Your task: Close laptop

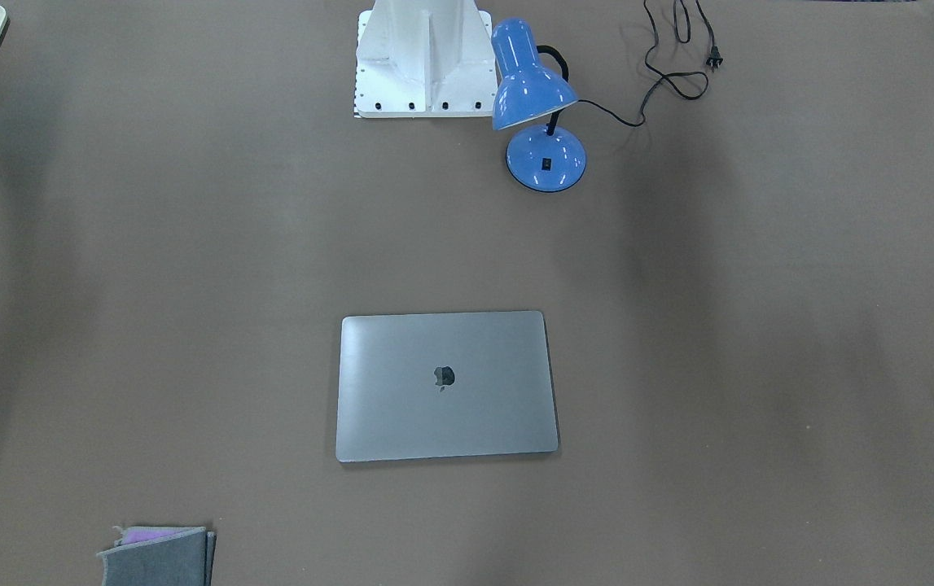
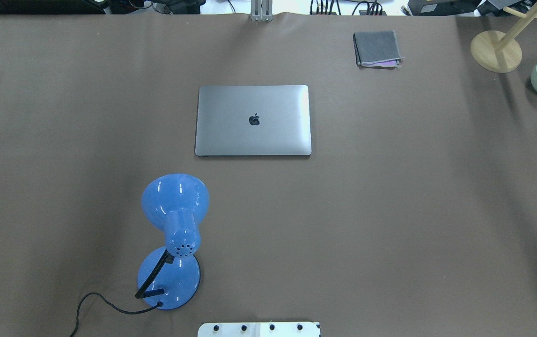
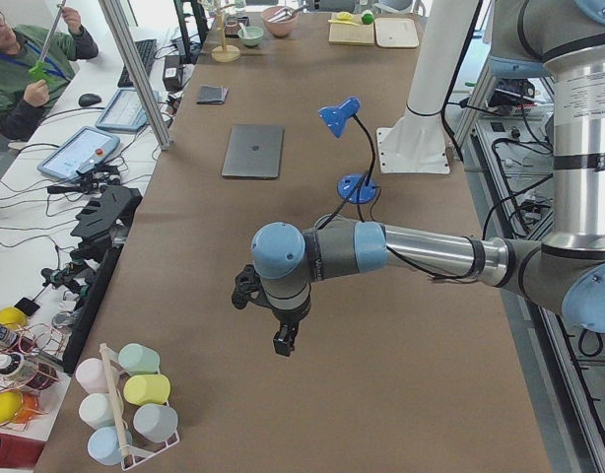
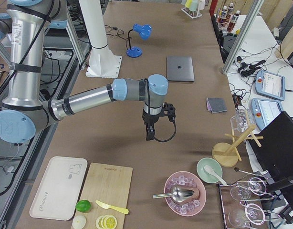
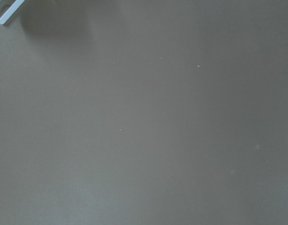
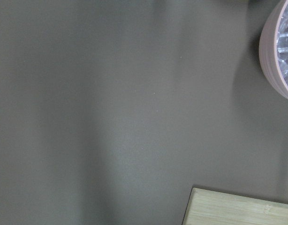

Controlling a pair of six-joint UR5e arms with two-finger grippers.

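One laptop (image 2: 253,120) lies on the one table (image 2: 390,210). Seen from overhead, one blue lamp (image 2: 174,220) stands at seven o'clock from it and one folded grey cloth (image 2: 377,48) at two o'clock. The right side view adds two bowls, one pink bowl (image 4: 166,193) and one green bowl (image 4: 200,171), plus one cutting board (image 4: 108,183), one white tray (image 4: 56,191) and one lime (image 4: 83,205). Two arms show, the left arm (image 3: 431,251) and the right arm (image 4: 84,100).

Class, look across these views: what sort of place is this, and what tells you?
Probably a robotics lab: left arm and right arm over one table, an operator seated beside it, staged props like the laptop and lamp.
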